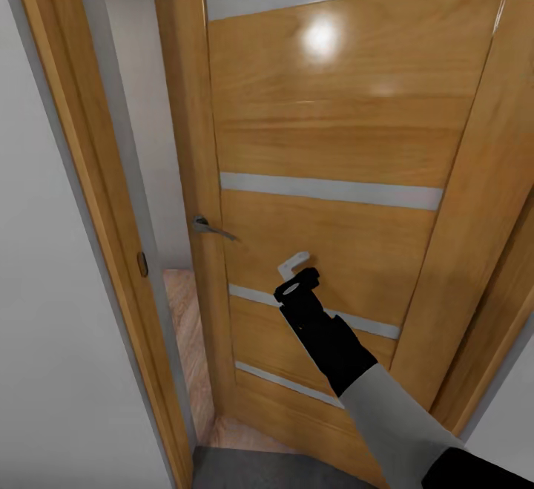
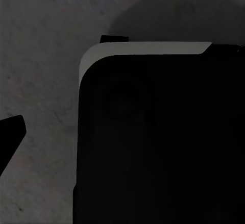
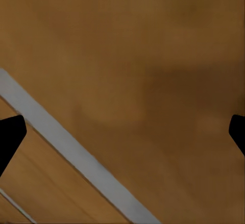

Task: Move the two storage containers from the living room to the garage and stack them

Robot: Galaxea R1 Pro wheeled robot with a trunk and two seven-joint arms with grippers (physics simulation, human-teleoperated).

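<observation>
Close before the orange-brown wooden door (image 1: 326, 125), ajar, wood plank floor (image 1: 185, 326) glimpsed through the gap beside the metal handle (image 1: 210, 228). Right hand (image 1: 297, 272) raised just short of the door panel, fingers spread wide, holding nothing. Left hand (image 2: 10, 137) over grey concrete floor (image 2: 46, 40); opening cannot be told.

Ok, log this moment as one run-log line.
place: orange-brown wooden door, ajar | right gripper: open, against door | left gripper: above grey floor | containers: unseen
</observation>
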